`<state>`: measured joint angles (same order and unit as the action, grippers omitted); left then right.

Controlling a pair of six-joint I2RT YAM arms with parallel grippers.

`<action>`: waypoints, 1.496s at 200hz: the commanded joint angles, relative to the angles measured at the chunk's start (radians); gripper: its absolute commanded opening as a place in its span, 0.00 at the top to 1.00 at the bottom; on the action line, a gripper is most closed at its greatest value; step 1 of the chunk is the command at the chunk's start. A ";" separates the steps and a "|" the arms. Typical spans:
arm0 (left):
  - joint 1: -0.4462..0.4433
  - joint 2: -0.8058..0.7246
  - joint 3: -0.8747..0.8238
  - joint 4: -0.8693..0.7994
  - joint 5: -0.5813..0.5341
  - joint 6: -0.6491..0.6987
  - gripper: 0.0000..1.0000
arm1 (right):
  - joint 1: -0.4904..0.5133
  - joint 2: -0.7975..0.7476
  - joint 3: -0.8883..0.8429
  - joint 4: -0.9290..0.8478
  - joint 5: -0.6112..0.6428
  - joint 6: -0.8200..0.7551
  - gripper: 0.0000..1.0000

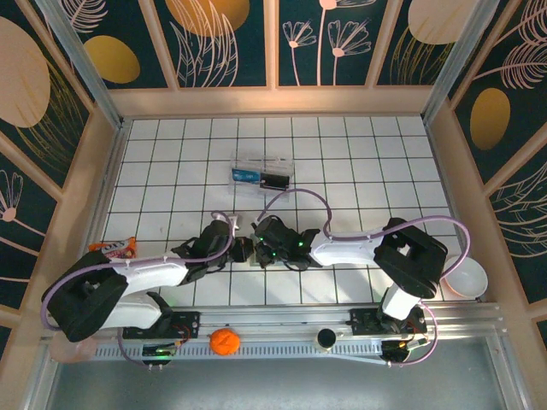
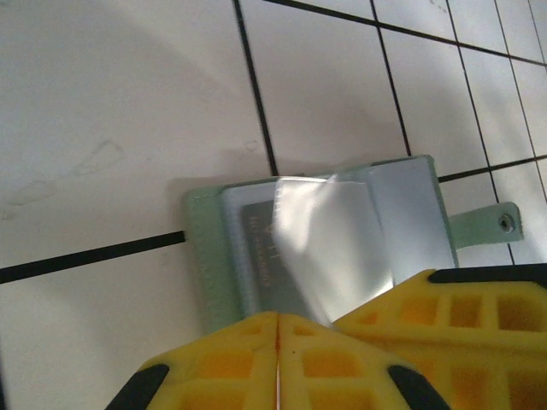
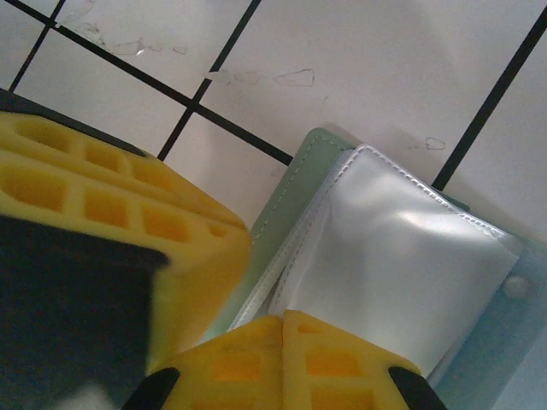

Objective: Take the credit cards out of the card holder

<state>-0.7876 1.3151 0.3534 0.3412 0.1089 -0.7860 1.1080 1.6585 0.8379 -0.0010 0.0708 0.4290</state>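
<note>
Pinching open card holder (image 2: 205,256), left gripper (image 2: 278,359), right gripper (image 3: 282,346), grey card (image 2: 256,256) in sleeve (image 2: 342,248)

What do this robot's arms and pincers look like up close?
The left arm and right arm have white shells with black joints, and a lilac cable loops along each. The fingers are yellow blocks moulded with a grid of square pockets, with black patches.
</note>
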 commanded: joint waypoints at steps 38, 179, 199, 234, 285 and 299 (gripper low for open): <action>-0.022 0.126 0.067 -0.010 0.058 0.023 0.98 | -0.002 -0.026 -0.022 0.047 -0.026 0.022 1.00; -0.034 0.100 0.075 -0.108 0.059 0.042 0.97 | 0.004 -0.376 -0.260 -0.050 0.248 0.272 0.63; -0.065 0.091 0.113 -0.129 0.063 0.052 0.81 | 0.012 -0.470 -0.292 -0.063 0.314 0.293 0.55; -0.105 0.140 0.194 -0.146 0.092 0.066 0.78 | 0.012 -0.532 -0.297 -0.098 0.374 0.306 0.58; -0.172 0.310 0.337 -0.144 0.199 0.112 0.77 | 0.012 -0.578 -0.324 -0.119 0.402 0.345 0.65; -0.188 0.372 0.385 -0.165 0.222 0.126 0.77 | 0.014 -0.589 -0.331 -0.118 0.402 0.344 0.65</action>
<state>-0.9459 1.6028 0.6647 0.2180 0.2573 -0.7071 1.1130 1.1023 0.5297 -0.0891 0.4179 0.7410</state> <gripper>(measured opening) 0.227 0.349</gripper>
